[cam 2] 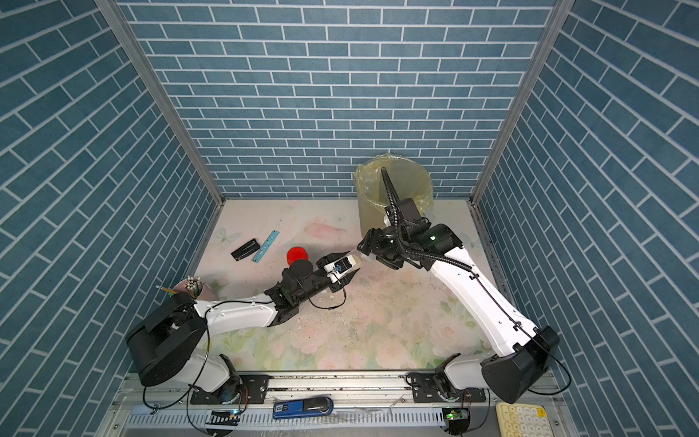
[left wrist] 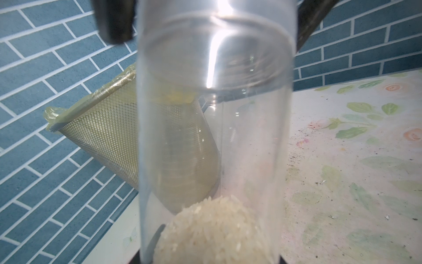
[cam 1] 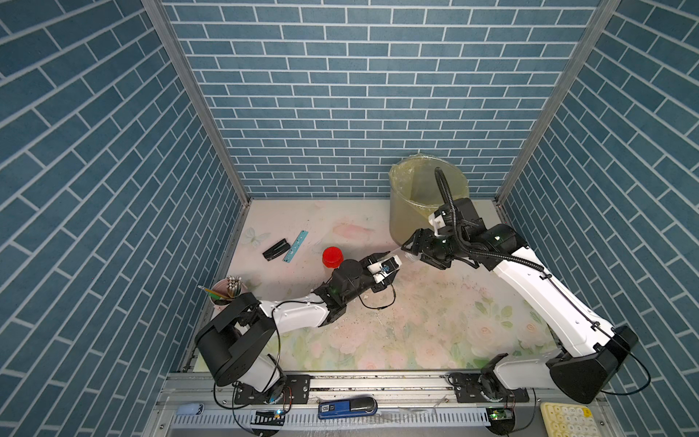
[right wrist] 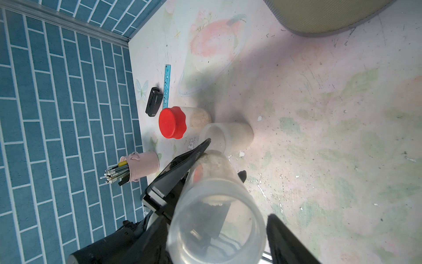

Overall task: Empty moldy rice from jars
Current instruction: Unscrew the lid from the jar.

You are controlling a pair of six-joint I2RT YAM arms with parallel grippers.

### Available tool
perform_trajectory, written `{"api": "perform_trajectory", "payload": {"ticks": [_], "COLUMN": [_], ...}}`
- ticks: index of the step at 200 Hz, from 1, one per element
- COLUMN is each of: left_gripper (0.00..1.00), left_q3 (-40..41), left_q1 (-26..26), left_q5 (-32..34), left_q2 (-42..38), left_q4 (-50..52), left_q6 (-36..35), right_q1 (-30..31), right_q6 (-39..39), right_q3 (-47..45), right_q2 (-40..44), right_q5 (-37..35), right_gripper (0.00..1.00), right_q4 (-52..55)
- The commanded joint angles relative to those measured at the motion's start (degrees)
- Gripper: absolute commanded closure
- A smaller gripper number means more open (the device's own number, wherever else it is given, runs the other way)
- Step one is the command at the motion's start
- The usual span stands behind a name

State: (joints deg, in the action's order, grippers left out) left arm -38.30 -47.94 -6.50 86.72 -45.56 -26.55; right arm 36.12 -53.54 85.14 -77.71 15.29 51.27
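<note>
Clear cylindrical jar [left wrist: 214,137]; grainy rice [left wrist: 212,233] clumped inside.

On the floral-printed surface [cam 1: 416,321], a mesh bin lined with a yellow bag [cam 1: 410,212] is set at the rear right, against the back wall. A black stapler [cam 1: 276,249] and a blue plastic ruler [cam 1: 295,246] are laid side by side at the rear left, the ruler on the right. A red-capped clear jar [cam 1: 333,257] is placed in front of them to the right, with a clear round-lidded jar [right wrist: 228,137] just beside it. A pink pencil cup [cam 1: 227,289] is stood at the left edge, nearer the front. A clear cylindrical plastic jar [right wrist: 217,205] is held above the surface, before the bin, in the left gripper [right wrist: 219,166]; the pale clumpy moldy rice [left wrist: 212,230] is gathered at that end, and the other end is flanked by the right gripper [left wrist: 214,22].
</note>
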Motion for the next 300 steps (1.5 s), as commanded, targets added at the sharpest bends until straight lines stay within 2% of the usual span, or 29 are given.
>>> {"api": "perform_trajectory", "payload": {"ticks": [1,42,59,68,86,114,140,160,174,192,204,226,269,300], "left_gripper": [0.85,0.85,0.85,0.85,0.86,0.88,0.91,0.93,0.95,0.97,0.98,0.99,1.0,1.0], "left_q3": [-0.02,-0.25,-0.37,-0.37,-0.2,-0.4,-0.52,0.14,0.56,1.06,1.32,1.39,0.79,0.04], "left_q1": [-0.31,-0.31,-0.31,-0.31,-0.31,-0.22,-0.22,-0.22,-0.22,-0.22,-0.22,-0.22,-0.22,-0.22], "left_q5": [-0.24,-0.61,-1.61,-2.58,-4.9,-9.0,-11.65,-11.83,-11.88,-11.91,-11.84,-11.53,-12.21,-12.71], "left_q2": [-0.78,-0.78,-0.92,-1.02,-1.21,-1.0,0.41,0.6,0.85,1.43,1.76,2.4,3.58,4.24], "left_q4": [-1.77,-1.46,-0.79,-0.43,-0.23,0.2,-0.38,-0.85,-0.51,-0.66,-0.84,-1.01,-0.23,0.25], "left_q6": [0.58,0.92,1.39,1.87,3.16,5.69,7.63,8.63,8.73,8.76,8.95,9.13,8.87,8.86], "right_q1": [0.29,0.27,-0.09,-0.37,-1.47,-2.49,-4.04,-7.17,-9.77,-11.68,-12.28,-12.56,-12.65,-12.7], "right_q6": [1.05,3.11,7.69,13.68,24.8,41.05,57.68,67.84,71.09,75.46,79.17,83.12,89.71,91.32], "right_q3": [0.22,0.61,1.69,2.82,5.23,8.95,10.47,12.3,14.47,16.3,16.39,15.1,14.74,12.63], "right_q2": [0.9,1.16,1.04,0.62,-1.05,-3.18,-3.07,-3.6,-4.99,-6.45,-6.65,-5.81,-5.87,-5.36], "right_q5": [0.22,-0.61,-0.76,1.43,7.52,15.4,16.32,21.04,23.87,26.24,28.48,30.49,30.18,24.41], "right_gripper": [0.34,0.47,0.52,0.59,0.63,0.64,0.66,0.68,0.75,0.93,1.0,1.0,1.0,1.0], "right_q4": [1.12,2.23,3.45,3.72,6.35,11.8,15.57,18.46,19.88,20.94,21.4,20.83,24.44,23.22]}}
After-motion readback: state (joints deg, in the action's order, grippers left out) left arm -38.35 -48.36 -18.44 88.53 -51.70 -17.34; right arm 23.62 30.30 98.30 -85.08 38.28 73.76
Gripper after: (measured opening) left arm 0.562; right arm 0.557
